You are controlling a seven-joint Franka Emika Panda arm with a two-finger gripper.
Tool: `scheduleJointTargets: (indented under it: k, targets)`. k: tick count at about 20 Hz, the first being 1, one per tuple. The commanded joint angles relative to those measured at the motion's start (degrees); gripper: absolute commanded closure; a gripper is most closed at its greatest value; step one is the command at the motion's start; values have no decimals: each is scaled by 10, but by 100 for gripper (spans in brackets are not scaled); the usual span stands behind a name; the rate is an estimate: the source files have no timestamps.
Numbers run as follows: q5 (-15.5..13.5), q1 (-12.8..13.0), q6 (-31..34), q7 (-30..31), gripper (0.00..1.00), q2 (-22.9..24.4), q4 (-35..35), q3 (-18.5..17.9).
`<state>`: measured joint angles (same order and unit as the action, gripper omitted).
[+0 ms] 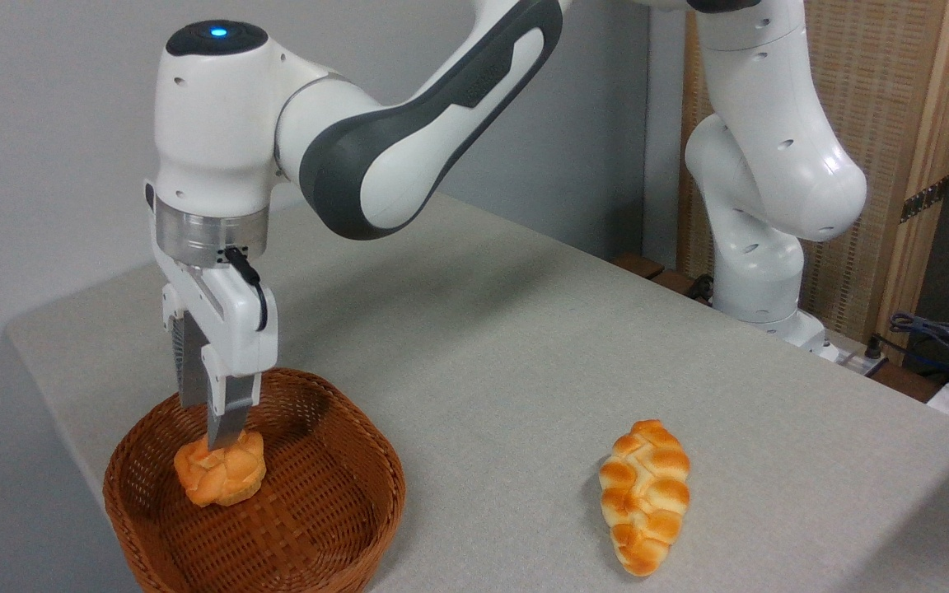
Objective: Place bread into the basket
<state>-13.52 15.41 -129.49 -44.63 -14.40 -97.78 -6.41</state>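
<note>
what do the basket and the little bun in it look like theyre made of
The basket looks like brown woven wicker: interlaced strands show across its wall and floor. The bun, under the claw, looks glossy and evenly orange, possibly a plastic or foam replica rather than real bread.

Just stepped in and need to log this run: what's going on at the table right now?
A white robot arm has reached down into the wicker basket at the table's near left. Its gripper is on the small round bun, the jaws partly open at its top. The bun appears to rest on the basket floor, so the drop-off looks nearly done, with release already made. A longer braided loaf lies untouched on the table to the right.
</note>
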Motion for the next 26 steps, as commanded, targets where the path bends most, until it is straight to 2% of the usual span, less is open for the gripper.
scheduleJointTargets:
  k: [1,3,5,7,9,12,14,18,26]
  targets:
    - [-2,-42,14,9,0,39,0,38]
    - [0,-78,63,12,0,57,1,79]
    - [17,-91,135,14,0,83,1,87]
    - [55,-91,205,15,0,114,1,86]
    - [105,-91,259,31,0,138,1,86]
    - [154,-91,304,115,0,155,2,86]
    - [156,-91,316,134,0,155,18,81]
    - [153,-91,338,128,0,148,53,52]
    - [149,-91,360,127,0,149,54,52]
